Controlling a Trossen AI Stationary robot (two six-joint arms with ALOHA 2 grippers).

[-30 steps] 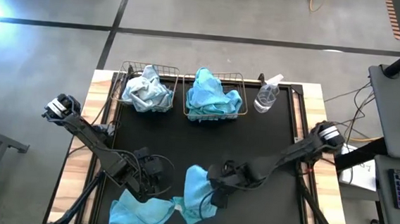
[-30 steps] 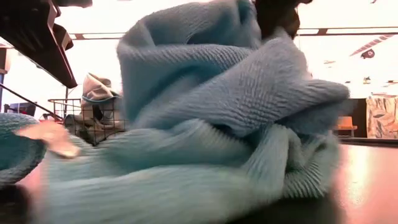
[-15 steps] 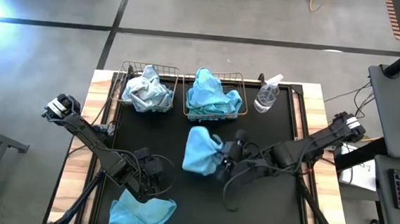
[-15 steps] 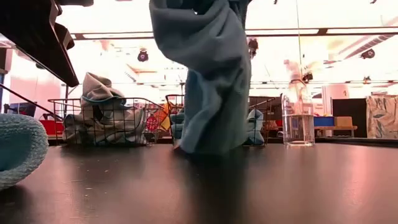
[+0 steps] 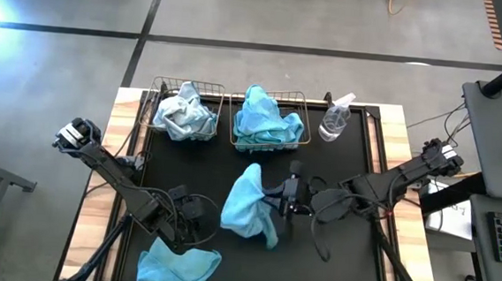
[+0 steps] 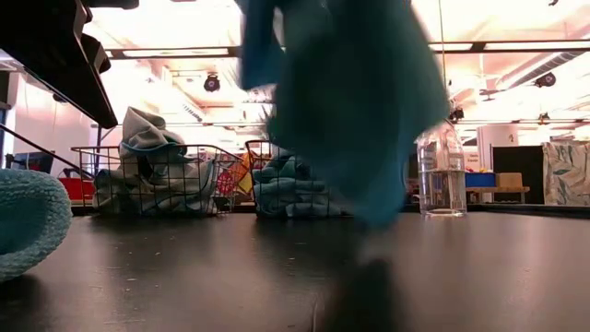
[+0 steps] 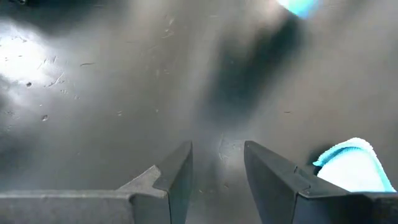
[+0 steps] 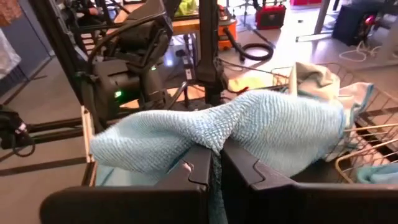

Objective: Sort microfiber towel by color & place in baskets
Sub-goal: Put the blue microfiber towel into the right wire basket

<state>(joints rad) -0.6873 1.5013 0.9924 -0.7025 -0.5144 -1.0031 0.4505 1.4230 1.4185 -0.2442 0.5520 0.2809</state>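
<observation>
My right gripper (image 5: 275,200) is shut on a turquoise microfiber towel (image 5: 248,209) over the middle of the table, in front of the baskets. A second turquoise towel (image 5: 178,264) lies crumpled on the table near the front left. My left gripper (image 5: 192,228) stands open just beyond it, tilted down, with only bare table between its fingers (image 7: 217,149). Two wire baskets stand at the far edge. The left basket (image 5: 159,88) holds pale grey-blue towels (image 5: 185,111). The right basket (image 5: 300,98) holds turquoise towels (image 5: 266,119). My right gripper pinches a bunched fold of the turquoise towel (image 8: 214,142) between its two fingers; how many layers, I cannot tell. The fingers come nearly level from the table's right. The towel spreads to both sides of the fingers, hangs slack below them (image 6: 355,120), and is off the table.
A clear spray bottle (image 5: 334,120) stands upright at the far right, beside the right basket. The black table top (image 5: 331,261) is bare in the middle and front right. Wooden borders (image 5: 391,168) run along the table's sides.
My right gripper has risen from near the front edge and gone toward the baskets, tipping from pointing down to nearly level. The turquoise towel, which lay bunched on the table, has come up with it and now hangs free. My left gripper has kept still.
</observation>
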